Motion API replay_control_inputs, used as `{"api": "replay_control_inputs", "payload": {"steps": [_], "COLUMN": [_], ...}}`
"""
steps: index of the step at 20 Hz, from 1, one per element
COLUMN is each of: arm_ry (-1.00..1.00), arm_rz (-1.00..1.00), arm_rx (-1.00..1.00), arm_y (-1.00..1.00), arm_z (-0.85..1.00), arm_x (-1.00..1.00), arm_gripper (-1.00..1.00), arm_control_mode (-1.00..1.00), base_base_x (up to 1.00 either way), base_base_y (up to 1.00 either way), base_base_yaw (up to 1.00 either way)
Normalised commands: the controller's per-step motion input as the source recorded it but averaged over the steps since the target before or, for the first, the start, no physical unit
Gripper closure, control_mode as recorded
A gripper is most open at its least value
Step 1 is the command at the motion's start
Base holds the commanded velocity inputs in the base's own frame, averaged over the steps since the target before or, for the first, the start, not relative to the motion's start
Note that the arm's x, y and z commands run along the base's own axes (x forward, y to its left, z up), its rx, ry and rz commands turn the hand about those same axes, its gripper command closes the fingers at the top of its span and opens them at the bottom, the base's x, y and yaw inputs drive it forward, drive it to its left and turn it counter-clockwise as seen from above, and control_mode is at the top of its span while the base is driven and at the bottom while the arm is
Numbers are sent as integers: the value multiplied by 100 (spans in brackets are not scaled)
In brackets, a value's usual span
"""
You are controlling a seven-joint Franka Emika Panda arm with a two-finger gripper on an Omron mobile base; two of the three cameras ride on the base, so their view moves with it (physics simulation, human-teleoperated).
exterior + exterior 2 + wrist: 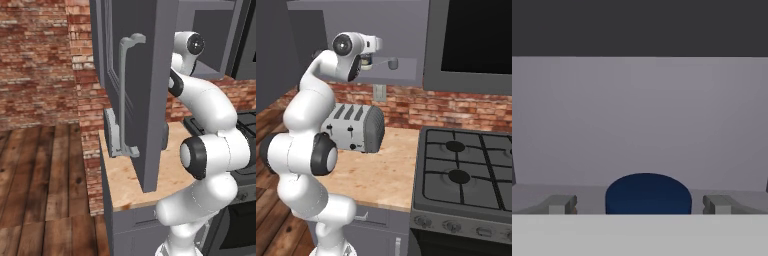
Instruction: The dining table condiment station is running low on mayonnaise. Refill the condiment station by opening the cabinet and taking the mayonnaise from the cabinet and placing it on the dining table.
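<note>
In my hand view the gripper (639,204) is spread wide, its fingertips (561,204) either side of the mayonnaise (648,194), not touching its navy lid. The jar sits inside the cabinet (640,120), grey back wall beyond. Below, I see a wooden counter (381,172) with a toaster (356,128), stove (466,172) beside, brick wall (35,60) behind.

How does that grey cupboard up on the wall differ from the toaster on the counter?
The cabinet hangs above the wooden counter with its door swung open; the toaster stands on that counter. The cabinet is much larger, flat-panelled, with a long bar handle; the toaster is small and rounded with top slots. Both are grey.
</note>
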Motion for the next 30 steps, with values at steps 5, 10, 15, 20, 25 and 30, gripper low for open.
{"api": "replay_control_inputs", "payload": {"steps": [5,10,15,20,25,30], "arm_ry": [0,0,0,0,0,3], "arm_rz": [0,0,0,0,0,0], "arm_rx": [0,0,0,0,0,0], "arm_y": [-5,-8,-2,0,0,0], "arm_z": [-12,-9,0,0,0,0], "arm_x": [11,4,3,0,1,5], "arm_gripper": [-100,-100,-100,100,100,100], "arm_control_mode": [-100,-100,-100,-100,-100,-100], "base_base_x": [0,0,0,0,0,0], "base_base_y": [0,0,0,0,0,0], "base_base_yaw": [0,0,0,0,0,0]}}
